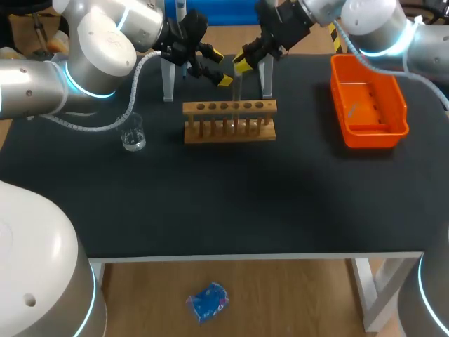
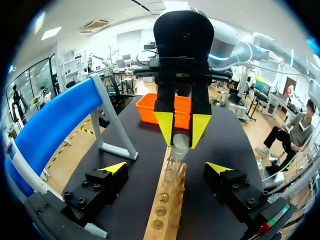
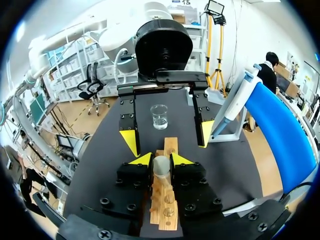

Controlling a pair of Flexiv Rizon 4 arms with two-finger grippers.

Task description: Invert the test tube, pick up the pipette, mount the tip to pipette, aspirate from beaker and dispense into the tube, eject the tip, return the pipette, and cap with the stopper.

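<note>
While the right gripper [image 3: 161, 159] clamped the glass test tube [image 3: 161, 167] just above the wooden rack [image 1: 230, 121], toward the worktop's far edge, the left gripper [image 2: 165, 168] stood wide and empty. Tube looked light, slick and brittle, so best pinched gently mid-body.

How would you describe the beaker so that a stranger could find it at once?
Start at the wooden rack in the middle of the black table. Beside it, toward my left arm's side, stands the beaker. It is the only short, wide, clear glass standing on the table itself; the test tube is thin and held at the rack by the right gripper.
</note>
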